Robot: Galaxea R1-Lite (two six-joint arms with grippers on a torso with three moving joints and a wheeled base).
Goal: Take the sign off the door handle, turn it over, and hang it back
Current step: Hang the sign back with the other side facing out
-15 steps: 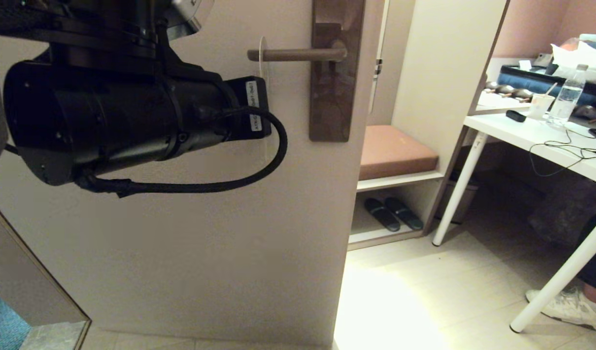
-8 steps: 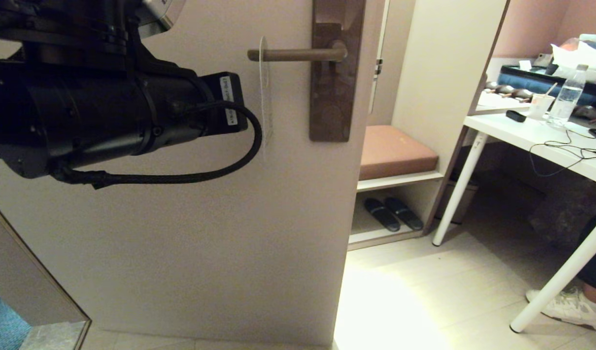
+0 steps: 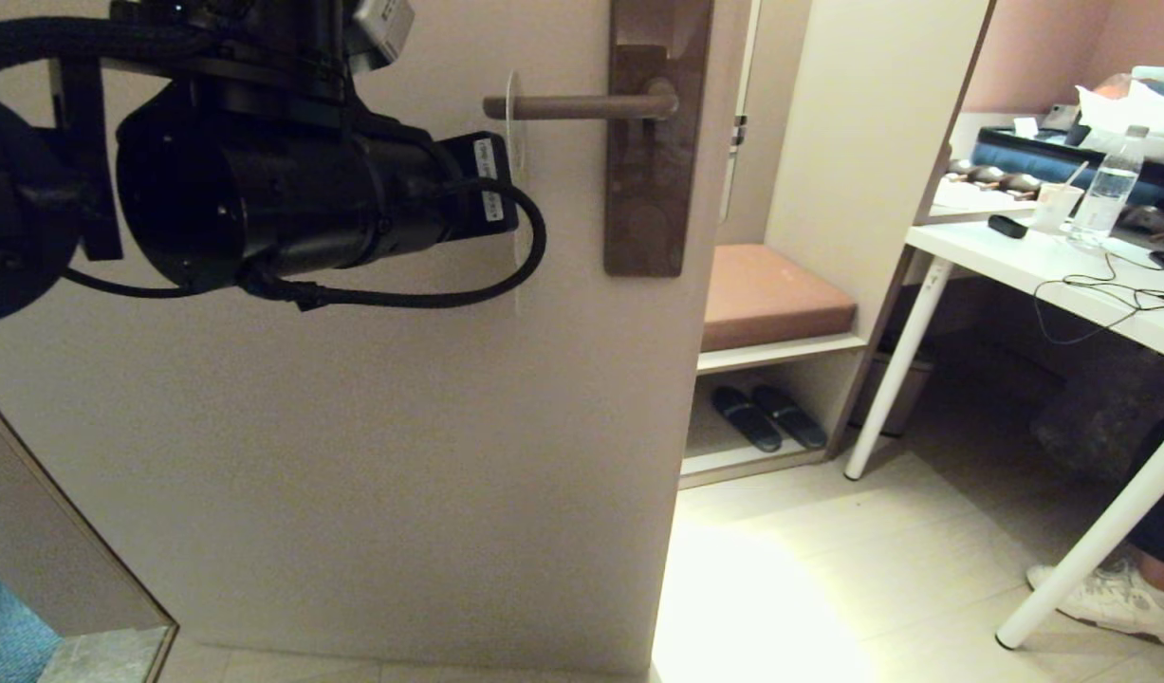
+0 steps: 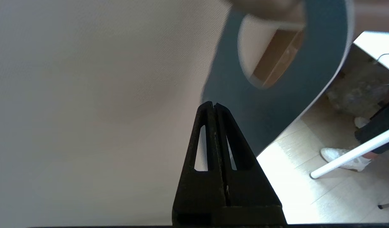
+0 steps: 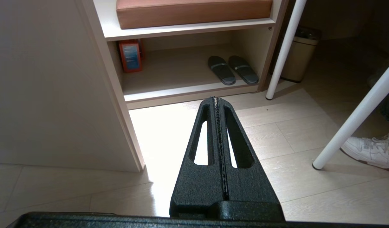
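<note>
Fingers of my left gripper [image 4: 213, 106] pressed together, pinching the edge of the sign [image 4: 276, 104]; next, I'd take it off the handle.

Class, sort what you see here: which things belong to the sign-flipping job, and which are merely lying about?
Job: sign; door handle; left gripper, shut on the edge of the sign.

Lying about: slippers; water bottle; cup; cushion; right gripper, parked low.

Right gripper [image 5: 216, 98] has its fingers pressed together, pointing forward above the pale floor [image 5: 276, 133]. Past it, dark slippers [image 5: 232, 69] sit on the bottom shelf [image 5: 181, 90], an orange box [image 5: 130, 56] nearby, and a white sneaker [image 5: 370, 148] is off to the side.
</note>
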